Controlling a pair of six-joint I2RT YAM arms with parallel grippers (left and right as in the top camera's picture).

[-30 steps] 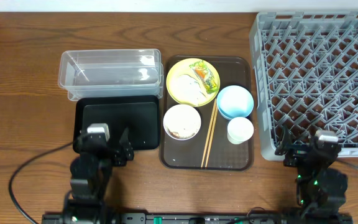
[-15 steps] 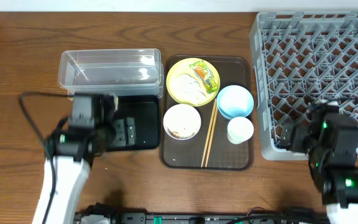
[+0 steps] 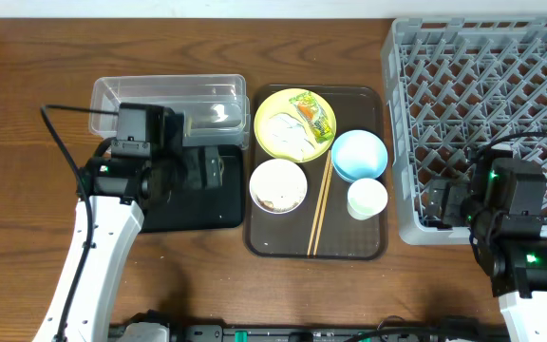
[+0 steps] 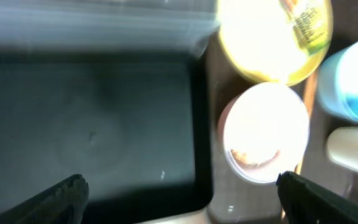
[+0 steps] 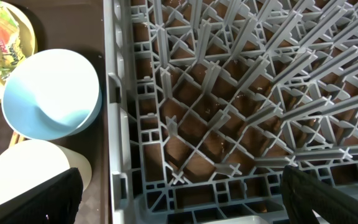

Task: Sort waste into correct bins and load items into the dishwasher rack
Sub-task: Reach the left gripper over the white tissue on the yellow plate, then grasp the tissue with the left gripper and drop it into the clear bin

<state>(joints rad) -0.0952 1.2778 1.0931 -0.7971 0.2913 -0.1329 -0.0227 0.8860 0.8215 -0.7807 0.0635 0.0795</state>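
Your left gripper (image 4: 179,198) hangs wide open over the black tray (image 3: 174,204). Your right gripper (image 5: 179,198), equally spread, hovers over the dishwasher rack (image 3: 482,104) at its near-left corner. The yellow plate (image 3: 269,114), light blue bowl (image 3: 359,155), white bowl (image 3: 278,185), cup (image 3: 367,199) and chopsticks (image 3: 322,204) lie on the brown serving tray (image 3: 349,242).

The rack (image 3: 482,114) fills the far right corner of the table (image 3: 27,114). Mid-table, the serving tray (image 3: 368,249) carries the plate (image 3: 278,133) with the wrapper (image 3: 313,114) on it. The left bowl (image 3: 278,185) lies before the plate. The chopsticks (image 3: 321,204) lie beside it, then the right bowl (image 3: 359,155) with the cup (image 3: 367,199) before it. Left of the serving tray stands the tub (image 3: 160,100), with the shallow tray (image 3: 198,204) before it.
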